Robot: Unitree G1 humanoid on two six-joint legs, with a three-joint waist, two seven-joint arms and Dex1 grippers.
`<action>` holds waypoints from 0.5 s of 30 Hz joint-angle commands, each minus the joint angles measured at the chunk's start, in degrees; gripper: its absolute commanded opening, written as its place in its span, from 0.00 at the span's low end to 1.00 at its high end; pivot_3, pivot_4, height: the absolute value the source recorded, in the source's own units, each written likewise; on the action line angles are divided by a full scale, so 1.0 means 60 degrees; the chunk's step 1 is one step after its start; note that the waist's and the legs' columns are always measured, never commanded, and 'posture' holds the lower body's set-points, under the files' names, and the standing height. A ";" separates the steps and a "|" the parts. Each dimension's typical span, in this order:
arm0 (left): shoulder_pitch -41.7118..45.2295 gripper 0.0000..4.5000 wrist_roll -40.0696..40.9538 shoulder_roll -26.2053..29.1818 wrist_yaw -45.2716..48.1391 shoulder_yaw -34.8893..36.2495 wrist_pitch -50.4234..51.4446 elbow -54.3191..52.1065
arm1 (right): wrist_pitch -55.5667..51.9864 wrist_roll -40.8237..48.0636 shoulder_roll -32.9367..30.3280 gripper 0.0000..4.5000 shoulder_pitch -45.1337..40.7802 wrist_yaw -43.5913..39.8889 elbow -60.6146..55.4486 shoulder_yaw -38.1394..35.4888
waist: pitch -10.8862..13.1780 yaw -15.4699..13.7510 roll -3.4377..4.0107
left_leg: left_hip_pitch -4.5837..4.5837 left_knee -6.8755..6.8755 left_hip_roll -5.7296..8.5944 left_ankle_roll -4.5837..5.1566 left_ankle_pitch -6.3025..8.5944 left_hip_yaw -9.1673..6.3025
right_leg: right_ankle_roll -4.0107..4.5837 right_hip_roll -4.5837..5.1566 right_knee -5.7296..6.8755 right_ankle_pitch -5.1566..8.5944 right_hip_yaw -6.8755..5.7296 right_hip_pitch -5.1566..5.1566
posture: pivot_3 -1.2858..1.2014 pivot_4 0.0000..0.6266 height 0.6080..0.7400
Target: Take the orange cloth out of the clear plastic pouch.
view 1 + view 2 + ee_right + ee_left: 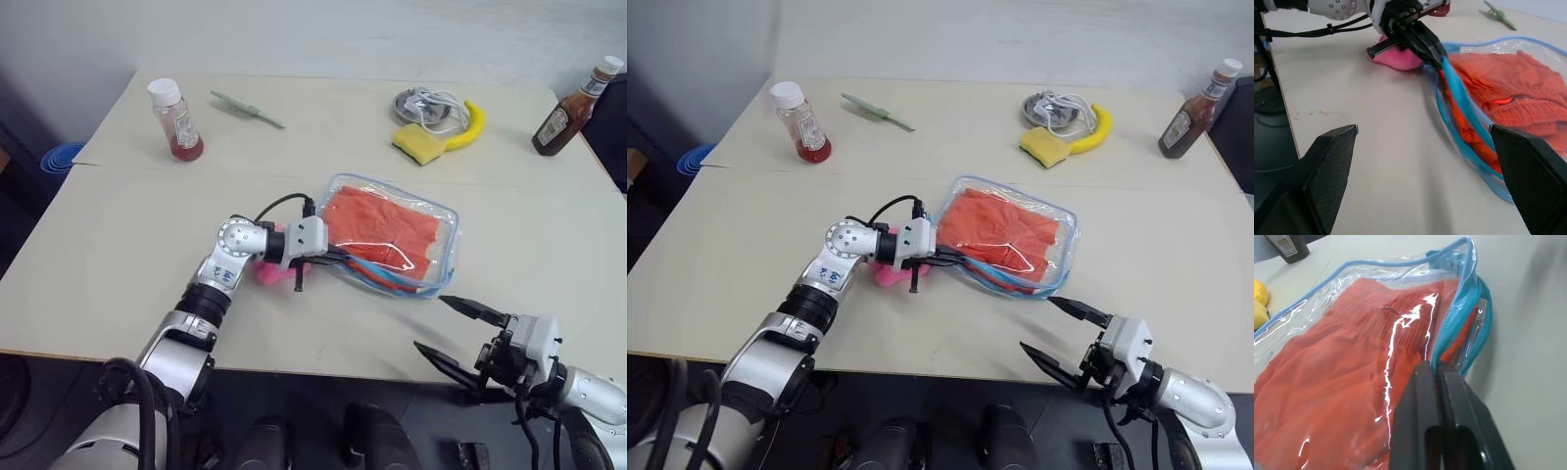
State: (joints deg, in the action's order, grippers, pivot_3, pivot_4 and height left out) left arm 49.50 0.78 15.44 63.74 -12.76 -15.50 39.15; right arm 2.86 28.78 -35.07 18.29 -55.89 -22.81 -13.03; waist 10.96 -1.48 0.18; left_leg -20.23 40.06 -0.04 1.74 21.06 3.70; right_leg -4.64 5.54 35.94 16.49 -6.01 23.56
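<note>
Cloth point(377, 227) (orange) lies in pouch point(443, 217), left jaws point(343, 260) pinching its edge.

L end effector point(1436, 55) pinching pouch point(1469, 142) trim, orange cloth point(1508, 93) inside

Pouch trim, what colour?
Light blue, edging the clear plastic pouch; clearest in the left wrist view.

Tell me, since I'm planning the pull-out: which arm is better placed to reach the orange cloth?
Probably left: its gripper is shut at the clear plastic pouch opening beside the orange cloth; the right gripper hangs open, apart.
</note>
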 commanded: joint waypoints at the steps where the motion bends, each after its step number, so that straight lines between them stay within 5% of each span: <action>1: -0.0006 0.00 0.0804 -0.0212 0.0134 0.0381 0.1213 -0.0696 | -0.1284 0.0170 -0.0150 1.00 -0.0334 0.0643 -0.1133 0.0690 | 0.0000 0.0013 0.0000 | 0.0000 0.0001 -0.0003 0.0000 0.0000 -0.0001 | 0.0000 0.0002 0.0001 0.0000 0.0000 0.0000 | 0.52 0.24 1.00; 9: -0.0640 0.00 0.1683 -0.0266 -0.0179 0.0613 0.4453 -0.2790 | -0.4430 -0.0409 0.0940 1.00 -0.3056 0.3321 -0.1044 0.2563 | -0.0003 0.0036 -0.0001 | -0.0006 0.0009 -0.0011 -0.0004 -0.0002 -0.0012 | 0.0001 0.0022 0.0002 0.0000 0.0015 0.0004 | 0.52 0.24 1.00; 15: -0.1107 0.00 0.1717 -0.0099 -0.0392 0.0561 0.5065 -0.3705 | -0.4223 -0.2224 0.1719 1.00 -0.4782 0.4749 0.0135 0.3154 | -0.0004 0.0036 0.0000 | -0.0016 0.0008 0.0000 -0.0006 -0.0003 -0.0019 | 0.0001 0.0013 -0.0002 0.0000 0.0018 0.0008 | 0.52 0.24 1.00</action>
State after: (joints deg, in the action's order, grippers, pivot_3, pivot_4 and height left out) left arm 42.98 9.78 14.47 61.32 -9.67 14.46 20.01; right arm -23.83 17.84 -25.04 -9.87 -29.19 -21.95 5.95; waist 10.94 -1.26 0.18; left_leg -20.33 40.11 -0.04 1.70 21.04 3.58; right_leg -4.63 5.61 35.93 16.49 -5.89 23.61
